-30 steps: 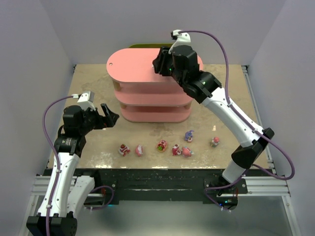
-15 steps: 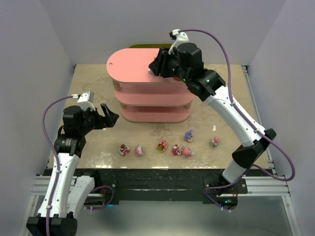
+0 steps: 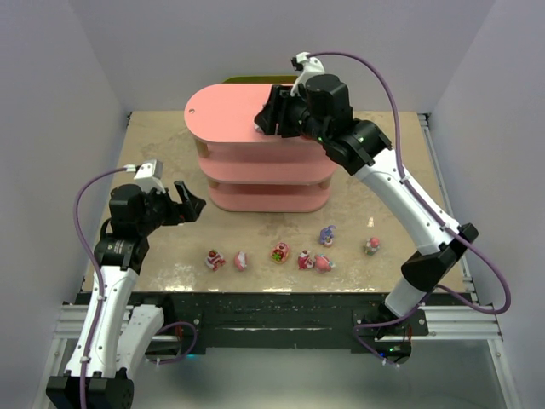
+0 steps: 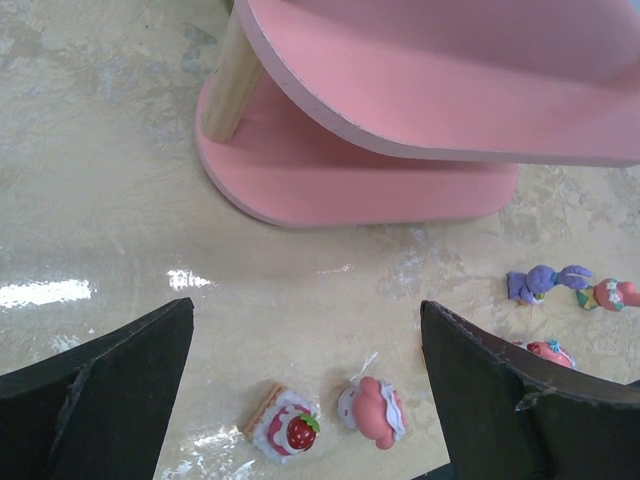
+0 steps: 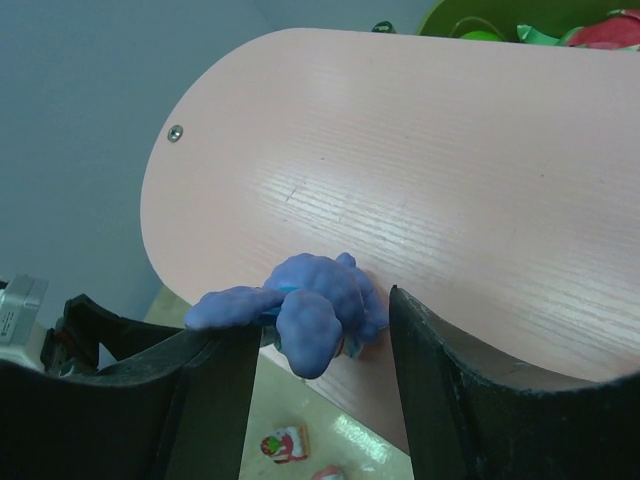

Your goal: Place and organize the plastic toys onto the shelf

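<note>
The pink three-tier shelf [image 3: 230, 111] stands at the table's back middle. My right gripper [image 3: 266, 119] is over its top board [image 5: 400, 150], opening around a purple-blue bunny [image 5: 320, 305] that lies at the board's front edge, one ear over the left finger. Several small pink and red toys lie in a row in front of the shelf, among them a strawberry cake [image 3: 215, 259], a pink figure [image 3: 241, 261] and another purple bunny [image 3: 328, 234]. My left gripper [image 3: 189, 200] is open and empty, above the cake [image 4: 285, 430] and the pink figure [image 4: 375, 410].
A green bowl [image 5: 480, 15] with coloured things stands behind the shelf. The shelf's lower boards [image 4: 350, 170] show in the left wrist view. Purple walls close in the table on three sides.
My right gripper has moved left over the top board with the bunny. The left arm has not moved.
</note>
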`<control>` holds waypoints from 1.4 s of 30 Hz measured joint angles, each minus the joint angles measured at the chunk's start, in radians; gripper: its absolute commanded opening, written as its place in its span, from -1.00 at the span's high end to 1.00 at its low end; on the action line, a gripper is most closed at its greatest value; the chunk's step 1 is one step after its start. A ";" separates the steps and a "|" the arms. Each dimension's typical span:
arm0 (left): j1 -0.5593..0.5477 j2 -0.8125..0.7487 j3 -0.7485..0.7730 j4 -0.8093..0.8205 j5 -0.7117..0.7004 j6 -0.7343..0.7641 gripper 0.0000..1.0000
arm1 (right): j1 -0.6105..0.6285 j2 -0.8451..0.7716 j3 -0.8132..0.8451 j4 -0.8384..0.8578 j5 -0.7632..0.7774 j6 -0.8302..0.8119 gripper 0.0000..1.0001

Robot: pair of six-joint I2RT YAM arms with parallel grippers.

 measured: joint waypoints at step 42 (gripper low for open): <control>0.000 -0.008 -0.007 -0.003 -0.014 0.000 -0.99 | 0.005 -0.019 -0.050 0.082 0.100 0.052 0.49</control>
